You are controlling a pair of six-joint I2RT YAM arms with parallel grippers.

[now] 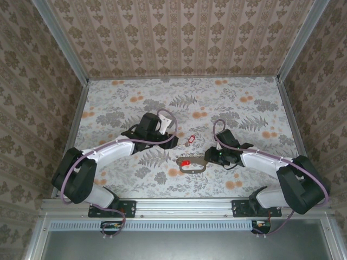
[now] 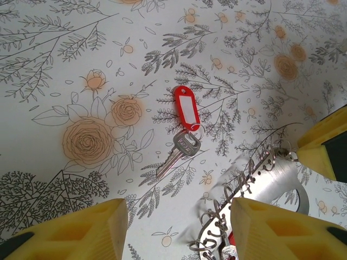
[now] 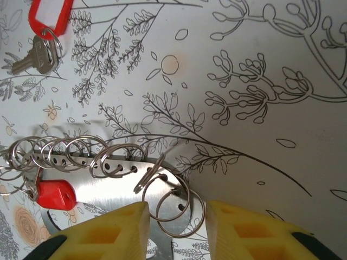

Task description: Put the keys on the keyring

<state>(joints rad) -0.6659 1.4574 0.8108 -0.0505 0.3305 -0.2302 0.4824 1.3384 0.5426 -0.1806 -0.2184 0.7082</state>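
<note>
Lowering the left pincer, jaws apart, squarely over the key at mid-frame seems wisest while the right pincer clamps the keyring.

The keyring is a smooth, bright, reflective metal plate carrying thin polished wire rings. The loose key is dull silver metal with a glossy red plastic tag; the second key has a smooth red plastic head. The table cover is a matt printed sheet, and the left fingers look like matt yellow plastic.
</note>
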